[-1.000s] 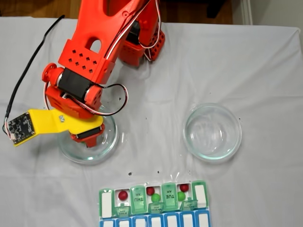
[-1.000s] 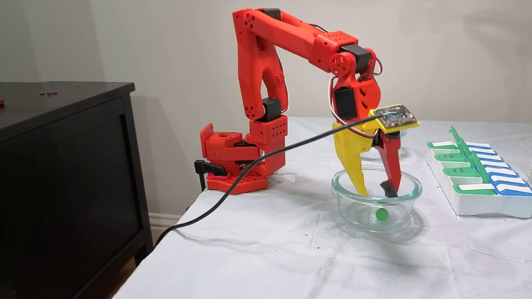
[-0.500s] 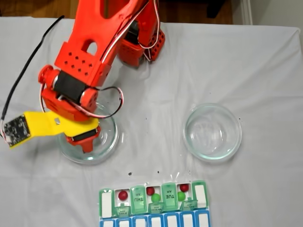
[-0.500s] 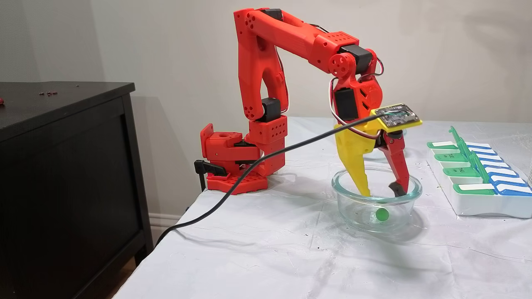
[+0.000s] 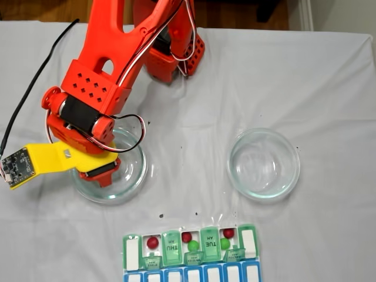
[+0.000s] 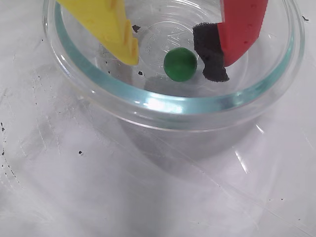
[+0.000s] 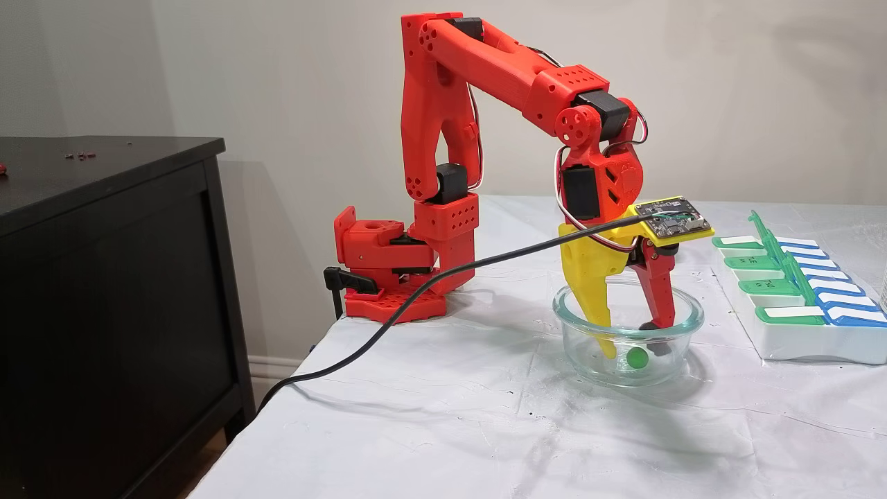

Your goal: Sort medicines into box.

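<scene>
One green medicine ball (image 6: 180, 64) lies on the bottom of a round glass dish (image 6: 163, 106). My gripper (image 6: 174, 66) is open and lowered into that dish. Its yellow finger (image 6: 106, 24) is left of the ball and its red finger's black pad (image 6: 210, 52) is just to the right. From the side, the gripper (image 7: 632, 343) straddles the ball (image 7: 637, 357) without closing on it. The box (image 5: 124, 247) sits at the table's near edge, with red balls (image 5: 153, 242) and green balls (image 5: 193, 245) in open compartments.
A second glass dish (image 5: 263, 164) stands to the right in the top-down fixed view. A black cable (image 7: 416, 291) trails from the wrist camera off the table. A dark cabinet (image 7: 104, 277) stands beside the table. The arm's base (image 7: 388, 270) is at the back.
The gripper has dropped deeper into the glass dish, and its fingers now flank the green ball. The wrist shifted slightly leftward in the top-down view.
</scene>
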### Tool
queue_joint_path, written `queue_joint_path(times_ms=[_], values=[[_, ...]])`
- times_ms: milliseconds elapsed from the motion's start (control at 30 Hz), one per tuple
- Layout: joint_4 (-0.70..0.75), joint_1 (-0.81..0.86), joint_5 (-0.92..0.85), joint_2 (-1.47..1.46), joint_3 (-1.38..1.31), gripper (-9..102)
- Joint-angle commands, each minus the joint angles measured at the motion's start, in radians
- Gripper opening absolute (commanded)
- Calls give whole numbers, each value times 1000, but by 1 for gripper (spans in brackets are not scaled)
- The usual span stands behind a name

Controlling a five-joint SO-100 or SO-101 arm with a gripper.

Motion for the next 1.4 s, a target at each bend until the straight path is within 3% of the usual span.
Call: queue_joint_path(times_ms=[0,567,1367], values=[[-21,5,-6,17,-71,21],[-21,-5,14,-129,-153,15],[66,-2,2,-101,-141,15]])
